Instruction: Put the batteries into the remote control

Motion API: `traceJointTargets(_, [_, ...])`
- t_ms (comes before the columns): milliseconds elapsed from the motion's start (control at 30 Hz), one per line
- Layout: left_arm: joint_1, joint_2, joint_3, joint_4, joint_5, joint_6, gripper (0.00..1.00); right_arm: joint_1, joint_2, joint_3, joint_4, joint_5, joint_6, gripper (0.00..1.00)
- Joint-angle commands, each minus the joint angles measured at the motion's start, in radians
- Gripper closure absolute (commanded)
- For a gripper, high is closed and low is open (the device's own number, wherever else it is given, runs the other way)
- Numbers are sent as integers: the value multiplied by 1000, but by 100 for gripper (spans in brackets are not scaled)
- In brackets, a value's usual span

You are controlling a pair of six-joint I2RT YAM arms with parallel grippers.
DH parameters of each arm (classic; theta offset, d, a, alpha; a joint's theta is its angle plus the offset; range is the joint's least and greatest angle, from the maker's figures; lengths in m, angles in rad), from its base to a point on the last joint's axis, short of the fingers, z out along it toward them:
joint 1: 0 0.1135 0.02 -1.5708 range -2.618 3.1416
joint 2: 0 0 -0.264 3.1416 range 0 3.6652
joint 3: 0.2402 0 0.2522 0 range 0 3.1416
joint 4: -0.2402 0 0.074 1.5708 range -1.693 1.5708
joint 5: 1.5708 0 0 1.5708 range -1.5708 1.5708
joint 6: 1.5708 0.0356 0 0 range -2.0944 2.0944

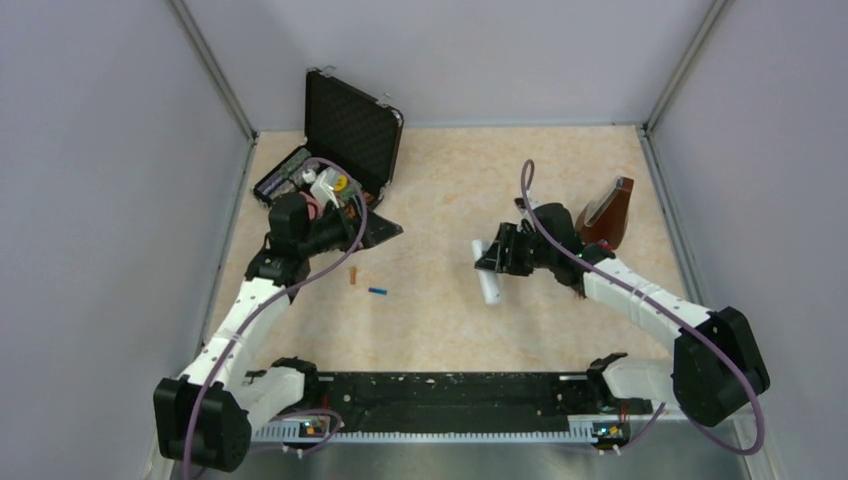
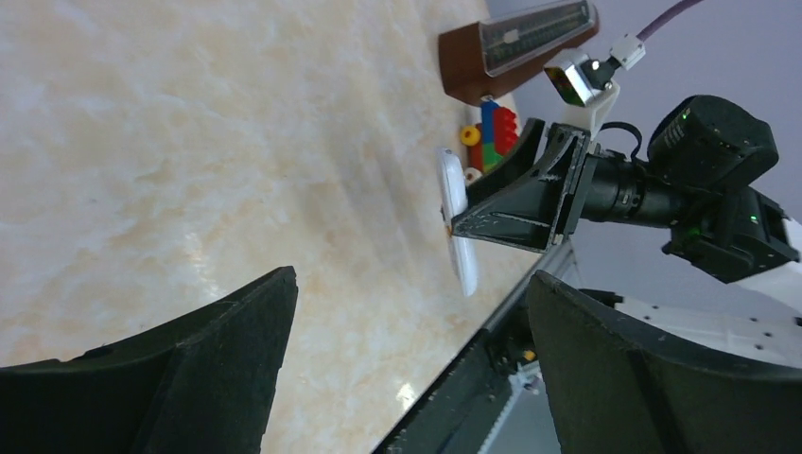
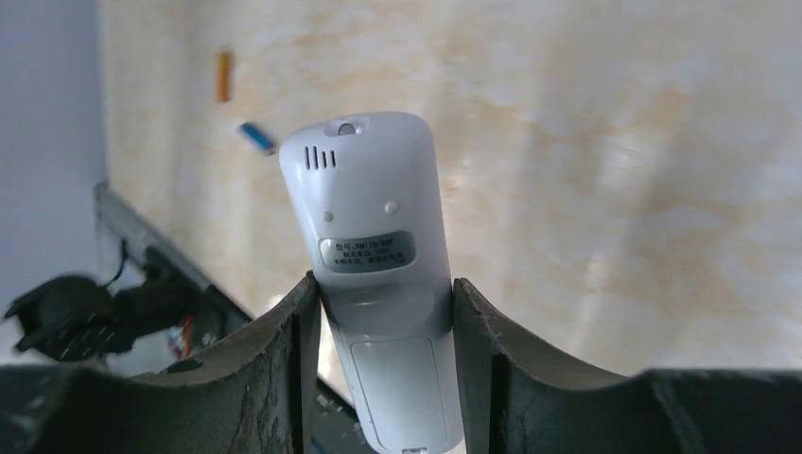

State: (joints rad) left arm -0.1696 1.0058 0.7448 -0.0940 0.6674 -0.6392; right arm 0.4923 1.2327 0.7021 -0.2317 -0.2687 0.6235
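My right gripper point(image 1: 492, 257) is shut on the white remote control point(image 1: 489, 280), back side up, a little above the table's middle. In the right wrist view the remote point(image 3: 378, 274) sits between both fingers point(image 3: 284, 350), its battery cover in place. The orange-brown battery point(image 1: 352, 274) and the blue battery point(image 1: 377, 292) lie on the table left of centre; they also show in the right wrist view, orange point(image 3: 223, 76) and blue point(image 3: 256, 137). My left gripper point(image 1: 385, 228) is open and empty near the case; in the left wrist view point(image 2: 407, 312) the remote point(image 2: 456, 222) shows far off.
An open black case point(image 1: 345, 135) with small items stands at the back left. A brown wedge-shaped metronome point(image 1: 608, 212) stands at the right, and a multicoloured toy block train point(image 2: 490, 132) is beside it. A black rail point(image 1: 440, 392) runs along the near edge.
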Motion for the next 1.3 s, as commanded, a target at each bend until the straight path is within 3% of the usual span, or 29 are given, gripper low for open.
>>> traceJointTargets(0, [-64, 63, 70, 69, 70, -171, 4, 35, -19, 113, 220, -305, -54, 76])
traceJointTargets(167, [-153, 176, 234, -44, 77, -202, 5, 125, 48, 269, 165, -342, -135, 76])
traceJointTargets(333, [-154, 266, 310, -151, 127, -231, 6, 208, 95, 361, 104, -295, -212, 76])
traceJointTargets(600, [-159, 298, 293, -204, 198, -202, 22, 266, 134, 396, 60, -216, -257, 77])
traceJointTargets(1000, [-192, 368, 318, -365, 221, -101, 35, 302, 185, 453, 5, -158, -333, 80])
traceJointTargets(1133, [-198, 398, 339, -420, 203, -70, 43, 311, 196, 461, 5, -153, -345, 80])
traceJointTargets(1267, [-200, 421, 350, -423, 213, -77, 60, 325, 213, 469, -5, -134, -359, 80])
